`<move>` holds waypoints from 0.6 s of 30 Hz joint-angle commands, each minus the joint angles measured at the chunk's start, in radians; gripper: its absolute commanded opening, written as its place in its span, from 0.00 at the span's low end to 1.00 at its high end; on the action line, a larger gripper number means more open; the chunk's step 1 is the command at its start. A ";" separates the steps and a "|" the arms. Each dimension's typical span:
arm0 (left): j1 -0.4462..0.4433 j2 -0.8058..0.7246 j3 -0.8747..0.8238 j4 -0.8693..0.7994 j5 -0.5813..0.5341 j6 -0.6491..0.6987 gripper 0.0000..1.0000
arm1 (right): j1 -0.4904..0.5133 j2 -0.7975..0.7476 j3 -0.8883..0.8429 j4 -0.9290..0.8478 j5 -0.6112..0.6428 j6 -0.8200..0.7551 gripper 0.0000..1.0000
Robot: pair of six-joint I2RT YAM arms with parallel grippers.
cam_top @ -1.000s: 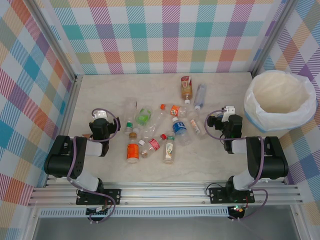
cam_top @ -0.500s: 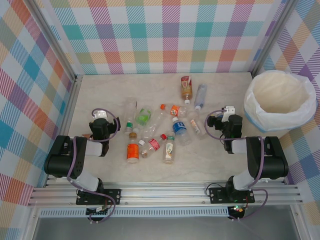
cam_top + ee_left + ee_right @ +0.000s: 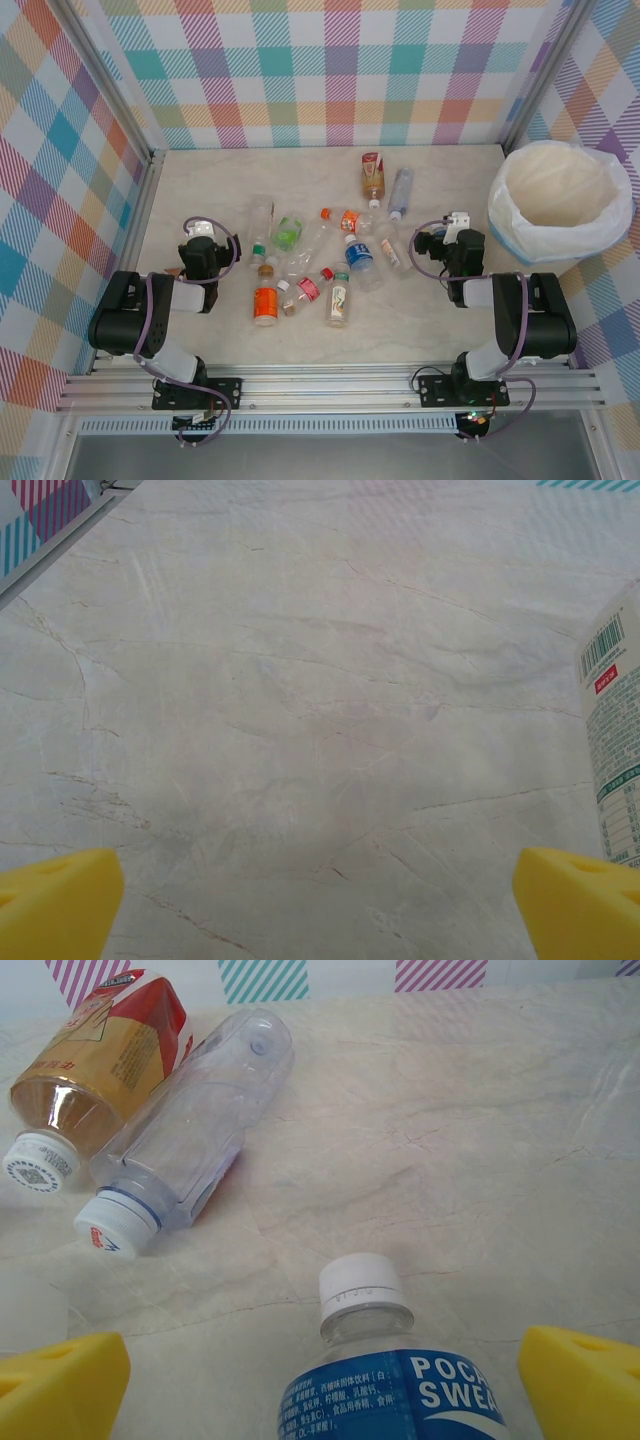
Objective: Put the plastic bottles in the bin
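**Right gripper lined up on blue-label bottle, nothing held**

Both of my grippers are wide apart and empty. Right gripper (image 3: 322,1352): yellow fingers at the two bottom corners of the wrist view, with the blue-label bottle (image 3: 400,1385) just ahead and low between them. It looks to be lying down, white cap pointing away from me, so its long axis runs along my reach and the fingers straddle its width. Likely pick: lower and advance a bit, then close across the body.

Beyond it, up-left, are a clear bottle (image 3: 195,1125) and a tea bottle (image 3: 100,1060), side by side, caps toward me.

Left gripper (image 3: 315,880) faces bare table (image 3: 300,680). A labelled bottle (image 3: 612,750) sits at its right edge, outside the fingers.

The pile (image 3: 320,255) lies mid-table between the arms. The bin (image 3: 530,240) stands at the far right, just beyond my right arm and well apart from the left. Right arm is nearer both bottle and bin, so I judge it should go first.
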 commanded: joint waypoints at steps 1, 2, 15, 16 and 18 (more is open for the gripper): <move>-0.007 -0.034 0.023 -0.014 0.001 0.006 1.00 | -0.003 0.008 0.018 0.005 -0.013 0.004 1.00; -0.006 -0.044 0.029 -0.034 0.002 0.005 1.00 | -0.004 0.007 0.017 0.005 -0.014 0.001 1.00; -0.019 -0.389 0.119 -0.474 -0.056 -0.110 1.00 | 0.001 -0.199 0.094 -0.337 -0.183 -0.036 1.00; -0.020 -0.420 0.143 -0.540 -0.065 -0.150 1.00 | 0.004 -0.213 0.113 -0.384 -0.209 -0.033 1.00; -0.023 -0.469 0.191 -0.674 -0.068 -0.226 1.00 | 0.006 -0.234 0.137 -0.442 -0.259 -0.009 1.00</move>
